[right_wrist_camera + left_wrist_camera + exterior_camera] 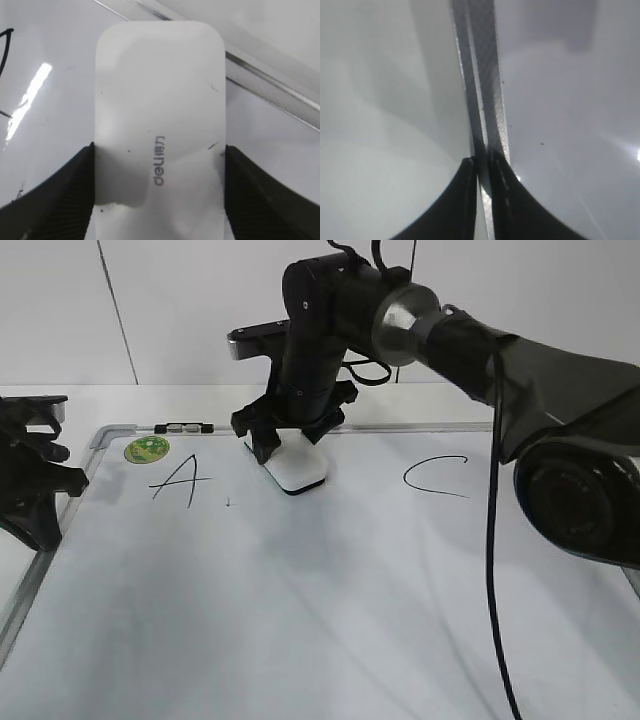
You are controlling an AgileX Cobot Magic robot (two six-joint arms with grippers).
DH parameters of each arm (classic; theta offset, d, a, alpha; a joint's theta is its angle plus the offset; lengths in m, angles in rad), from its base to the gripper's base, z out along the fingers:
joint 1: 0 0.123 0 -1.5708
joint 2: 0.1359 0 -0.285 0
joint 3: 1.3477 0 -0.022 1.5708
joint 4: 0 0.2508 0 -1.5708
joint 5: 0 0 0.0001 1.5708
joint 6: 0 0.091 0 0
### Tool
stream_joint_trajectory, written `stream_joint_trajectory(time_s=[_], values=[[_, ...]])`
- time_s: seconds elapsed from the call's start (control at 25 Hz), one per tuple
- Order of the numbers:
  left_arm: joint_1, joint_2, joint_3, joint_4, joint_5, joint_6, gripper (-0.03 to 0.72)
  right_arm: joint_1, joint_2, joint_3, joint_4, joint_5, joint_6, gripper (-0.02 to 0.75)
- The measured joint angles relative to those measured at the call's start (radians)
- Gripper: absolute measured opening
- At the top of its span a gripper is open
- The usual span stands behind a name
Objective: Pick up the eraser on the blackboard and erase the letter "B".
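Right arm reaches across the middle, gripper [290, 445] pointing down, jaws clamped on the eraser's [297, 466] sides. White eraser lies on the board [330, 580] between A [180, 483] and C [436, 476]. Left gripper [480, 165] closed, empty, over the board's left frame.

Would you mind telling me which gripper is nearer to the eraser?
Right. The right gripper clamps the eraser by its sides; the left gripper sits shut at the board's left edge.

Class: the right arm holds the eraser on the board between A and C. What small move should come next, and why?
Probably lift the eraser clear of the blackboard: no "B" shows between "A" and "C", only a faint speck, so wiping looks finished.
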Motion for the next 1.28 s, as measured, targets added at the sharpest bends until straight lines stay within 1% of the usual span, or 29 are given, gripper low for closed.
stream_joint_trajectory(time_s=[0.24, 0.44, 0.6, 0.68, 0.88, 1.12, 1.28], values=[[0.0, 0.0, 0.0, 0.0, 0.002, 0.0, 0.041, -0.005, -0.043, 0.027, 0.015, 0.046, 0.0, 0.57], [0.0, 0.0, 0.0, 0.0, 0.002, 0.0, 0.041, -0.005, -0.174, 0.059, 0.036, 0.053, -0.002, 0.57], [0.0, 0.0, 0.0, 0.0, 0.002, 0.0, 0.041, -0.005, -0.262, 0.133, 0.098, 0.053, -0.027, 0.57], [0.0, 0.0, 0.0, 0.0, 0.002, 0.0, 0.041, -0.003, -0.296, 0.198, 0.114, 0.053, -0.037, 0.57], [0.0, 0.0, 0.0, 0.0, 0.002, 0.0, 0.041, 0.043, -0.374, 0.335, 0.117, 0.053, -0.051, 0.57], [0.0, 0.0, 0.0, -0.002, 0.002, 0.0, 0.041, 0.136, -0.375, 0.367, 0.117, 0.053, -0.065, 0.57], [0.0, 0.0, 0.0, -0.003, 0.002, 0.0, 0.041, 0.155, -0.333, 0.368, 0.117, 0.053, -0.068, 0.57]])
